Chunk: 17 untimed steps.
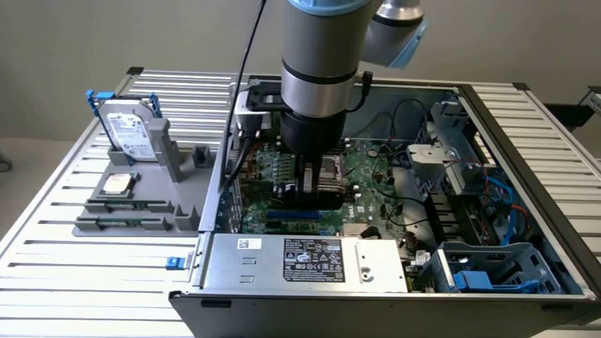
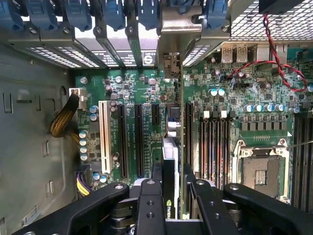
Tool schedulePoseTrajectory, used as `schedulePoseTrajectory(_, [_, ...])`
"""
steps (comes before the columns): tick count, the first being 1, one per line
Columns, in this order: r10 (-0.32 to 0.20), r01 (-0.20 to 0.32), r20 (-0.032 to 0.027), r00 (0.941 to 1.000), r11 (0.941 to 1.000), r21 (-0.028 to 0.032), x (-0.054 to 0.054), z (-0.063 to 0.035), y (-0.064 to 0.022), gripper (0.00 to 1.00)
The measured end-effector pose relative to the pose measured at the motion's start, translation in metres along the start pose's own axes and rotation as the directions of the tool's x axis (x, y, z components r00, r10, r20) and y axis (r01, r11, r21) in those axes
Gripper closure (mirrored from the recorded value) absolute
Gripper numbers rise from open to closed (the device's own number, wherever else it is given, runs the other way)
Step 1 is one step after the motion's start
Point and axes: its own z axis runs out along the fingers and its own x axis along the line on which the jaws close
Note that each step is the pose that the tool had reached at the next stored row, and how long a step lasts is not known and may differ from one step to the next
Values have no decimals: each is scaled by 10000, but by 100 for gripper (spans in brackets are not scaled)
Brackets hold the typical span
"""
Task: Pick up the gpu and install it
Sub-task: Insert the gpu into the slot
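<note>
in the centre of the exterior frame the jaws, narrowed onto the gpu (image 2: 168, 200), hold it edge-on over the motherboard (image 2: 234, 98) slots: pickup done, seating seemingly unfinished.

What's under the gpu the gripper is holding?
Around the gpu, the green motherboard and its long black slots show. The spot directly beneath is covered by the gpu itself.
</note>
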Motion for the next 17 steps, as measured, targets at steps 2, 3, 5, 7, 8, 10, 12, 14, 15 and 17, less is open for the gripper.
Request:
schedulePoseTrajectory(2, [16, -16, 1, 10000, 10000, 1, 2, 28, 12, 73])
schedulePoseTrajectory(3, [24, -24, 1, 10000, 10000, -1, 2, 37, 14, 73])
schedulePoseTrajectory(5, [36, -36, -3, 10000, 10000, -5, 3, 41, 15, 73])
schedulePoseTrajectory(7, [56, -56, 3, 10000, 10000, -3, 3, 48, 17, 73])
schedulePoseTrajectory(8, [69, -69, 6, 10000, 10000, -2, 3, 52, 17, 73])
schedulePoseTrajectory(10, [102, -102, 8, 9999, 9999, -2, 3, 62, 20, 73])
schedulePoseTrajectory(12, [132, -132, 6, 9999, 9999, -4, 4, 70, 22, 73])
schedulePoseTrajectory(14, [155, -155, 6, 9999, 9999, -7, 5, 78, 23, 73])
schedulePoseTrajectory(15, [164, -164, 6, 9999, 9999, -9, 5, 82, 24, 73])
schedulePoseTrajectory(17, [177, -177, 6, 9998, 9998, -15, 5, 90, 24, 73])
